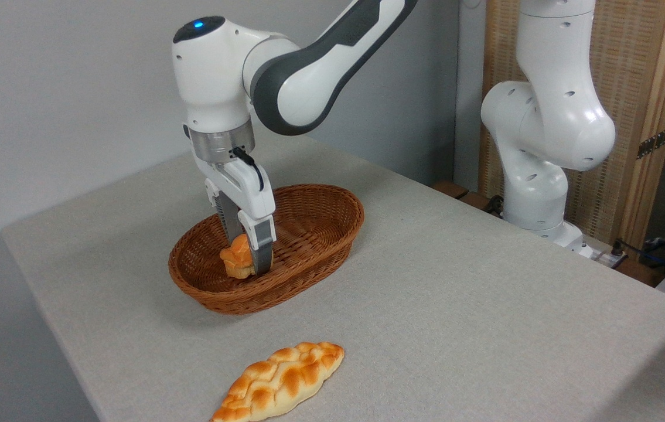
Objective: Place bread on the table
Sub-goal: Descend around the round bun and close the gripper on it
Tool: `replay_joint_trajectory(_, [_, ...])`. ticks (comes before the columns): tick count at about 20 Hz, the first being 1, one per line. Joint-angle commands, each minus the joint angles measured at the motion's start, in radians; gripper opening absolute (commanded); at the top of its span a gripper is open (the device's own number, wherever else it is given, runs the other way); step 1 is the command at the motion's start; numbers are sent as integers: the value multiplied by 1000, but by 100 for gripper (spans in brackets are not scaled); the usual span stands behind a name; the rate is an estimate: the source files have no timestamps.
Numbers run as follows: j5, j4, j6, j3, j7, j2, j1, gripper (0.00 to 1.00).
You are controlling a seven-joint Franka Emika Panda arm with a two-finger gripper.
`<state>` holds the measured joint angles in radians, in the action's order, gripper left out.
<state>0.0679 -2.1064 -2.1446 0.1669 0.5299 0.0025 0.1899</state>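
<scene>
Grey cloth covers the table (484,305), and I see my gripper (245,258) reaching straight down into the wicker basket (320,234), fingers open, the little bun (234,258) sitting right between them.

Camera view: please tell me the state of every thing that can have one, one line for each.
pincer: lowered into the basket, fingers open around the bun
bun: inside the basket, not gripped
basket: upright on the table
braided loaf: lying flat on the table, untouched
table: cloth-covered
</scene>
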Motion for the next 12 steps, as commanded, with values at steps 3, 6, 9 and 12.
replay_joint_trajectory(3, [-8, -18, -24, 3, 5, -12, -1, 43])
replay_joint_trajectory(6, [-8, -18, -21, 3, 5, -12, -1, 42])
replay_joint_trajectory(9, [-8, -18, -18, 3, 5, -13, -1, 42])
replay_joint_trajectory(12, [-10, -17, -14, 3, 7, -21, -1, 43])
